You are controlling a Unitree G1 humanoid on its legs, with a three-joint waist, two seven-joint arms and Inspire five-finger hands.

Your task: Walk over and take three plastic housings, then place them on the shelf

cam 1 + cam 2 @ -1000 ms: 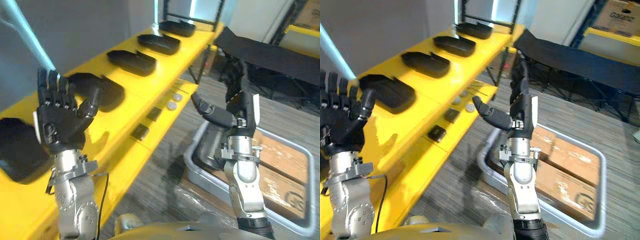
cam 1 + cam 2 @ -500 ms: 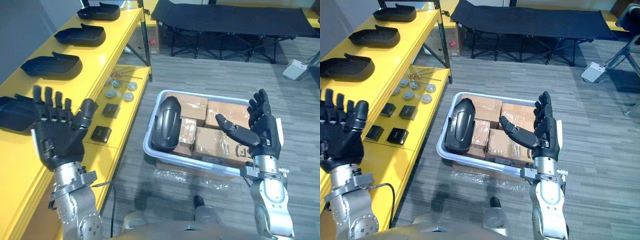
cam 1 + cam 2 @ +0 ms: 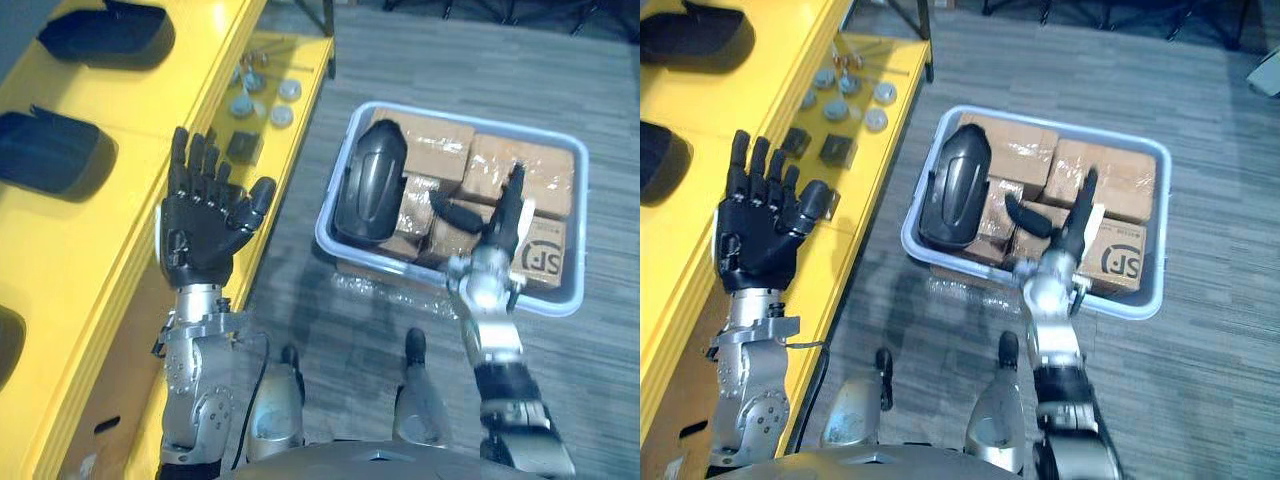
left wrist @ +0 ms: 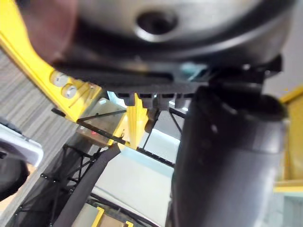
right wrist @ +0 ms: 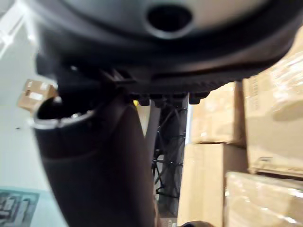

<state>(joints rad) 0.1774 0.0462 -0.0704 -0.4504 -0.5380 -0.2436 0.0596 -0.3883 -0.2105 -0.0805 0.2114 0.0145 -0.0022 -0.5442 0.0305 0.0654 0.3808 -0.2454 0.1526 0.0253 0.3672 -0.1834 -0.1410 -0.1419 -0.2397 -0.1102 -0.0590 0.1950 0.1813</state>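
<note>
**Pick not yet begun: one housing in the bin, both hands empty**

The yellow shelf [image 3: 100, 260] runs along the 9 o'clock side and carries two black shelved housings [image 3: 45, 150] between 10 and 11 o'clock. A dark shape at 8 o'clock is cut off at the edge, so I cannot confirm it as a third. The left hand [image 3: 200, 235] is raised beside the shelf's front edge, its fingers straight and spread, holding nothing. Round discs [image 3: 265, 95] and black blocks [image 3: 243, 147] lie on the lower ledge near 12 o'clock. The grey bin [image 3: 556, 305] sits on the floor at 2 o'clock. The loose housing [image 3: 368, 182] lies in its 9 o'clock end against cardboard boxes [image 3: 525, 175]. The right hand [image 3: 497, 225] hovers over the boxes at 3 o'clock of that housing, fingers straight, thumb out, empty.

Recommendation: shift the right hand toward 9 o'clock, lower it over the housing's middle, and close across its narrow width before lifting it clear of the bin wall. The housing's underside is hidden. Whether more housings lie in the bin cannot be told.
</note>
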